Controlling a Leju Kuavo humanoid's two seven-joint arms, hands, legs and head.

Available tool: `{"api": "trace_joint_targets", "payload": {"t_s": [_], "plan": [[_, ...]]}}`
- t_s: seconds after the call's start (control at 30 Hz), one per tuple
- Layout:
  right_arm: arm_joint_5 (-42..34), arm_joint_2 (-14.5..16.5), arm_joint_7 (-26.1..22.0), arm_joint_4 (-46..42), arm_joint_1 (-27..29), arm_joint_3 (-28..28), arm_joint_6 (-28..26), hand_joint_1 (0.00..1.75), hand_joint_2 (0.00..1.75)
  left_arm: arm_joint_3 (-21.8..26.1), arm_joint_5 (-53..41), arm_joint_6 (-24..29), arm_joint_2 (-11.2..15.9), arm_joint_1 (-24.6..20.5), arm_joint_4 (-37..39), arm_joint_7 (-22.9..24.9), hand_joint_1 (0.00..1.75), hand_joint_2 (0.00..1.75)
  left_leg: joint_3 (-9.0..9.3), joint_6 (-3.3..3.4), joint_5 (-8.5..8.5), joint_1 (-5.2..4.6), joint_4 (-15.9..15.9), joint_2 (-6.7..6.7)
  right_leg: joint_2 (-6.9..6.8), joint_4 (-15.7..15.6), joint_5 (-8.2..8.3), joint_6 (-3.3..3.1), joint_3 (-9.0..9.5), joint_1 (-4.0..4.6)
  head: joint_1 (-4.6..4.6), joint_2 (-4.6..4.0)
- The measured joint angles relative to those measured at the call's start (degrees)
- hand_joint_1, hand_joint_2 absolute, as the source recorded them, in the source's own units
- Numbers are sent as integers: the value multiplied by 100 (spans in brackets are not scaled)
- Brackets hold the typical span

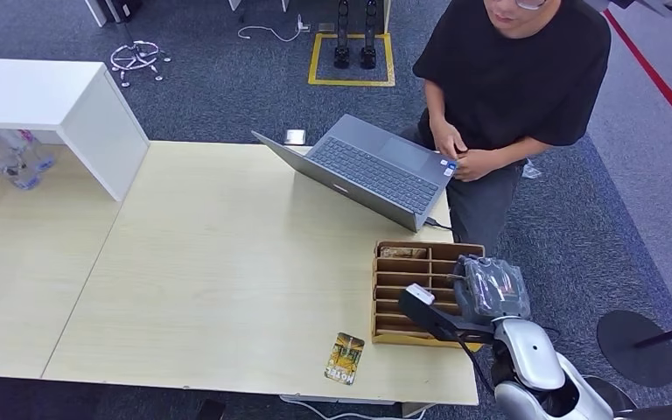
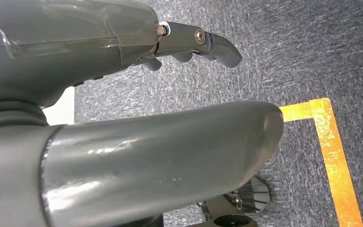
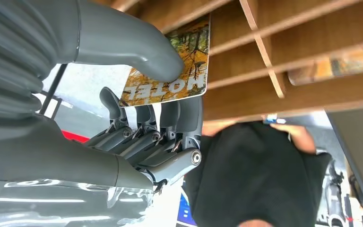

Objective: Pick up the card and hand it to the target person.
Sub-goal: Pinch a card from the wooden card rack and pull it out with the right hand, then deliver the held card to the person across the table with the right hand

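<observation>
I am watching the card being pinched in my right hand: the thick grey thumb is pressing on its printed face, over an autumn-tree picture and the word "HOTEL", while the darker fingers are backing it from the other side. The card is sitting at the wooden organizer, its far end lying against the slats of a compartment; I cannot tell which slot it is in. From the head view, the right hand is hovering over the right side of the same organizer, which is standing near the counter's front right corner.

A second card with similar yellow artwork is lying flat on the counter just beside the organizer's front left corner, near the counter edge. Behind the organizer, an open grey laptop is sitting at an angle, and a person in a black shirt is sitting right behind it with both hands held together at the laptop's corner.

My left hand is hanging over blue-grey carpet, close to a strip of yellow floor tape. Its fingers are lying apart and nothing is resting in them.
</observation>
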Motion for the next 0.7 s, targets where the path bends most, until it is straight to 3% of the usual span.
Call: {"api": "trace_joint_targets", "payload": {"t_s": [0.43, 0.7], "plan": [[-112, -116, 49, -574, -69, -8, 224, 147, 175, 2, 22, 6, 0, 0, 0, 15, 0, 0, -1, 0, 0, 0, 0, 0, 0, 0, 0, 0, 0, 0, -1, 0], [210, -252, 160, -1061, -207, -202, 119, 151, 175, 2, 32, 8, 0, 1, 1, 34, 0, 0, 1, 0, 0, 0, 0, 0, 0, 0, 0, 0, 0, 0, 0, 0]]}}
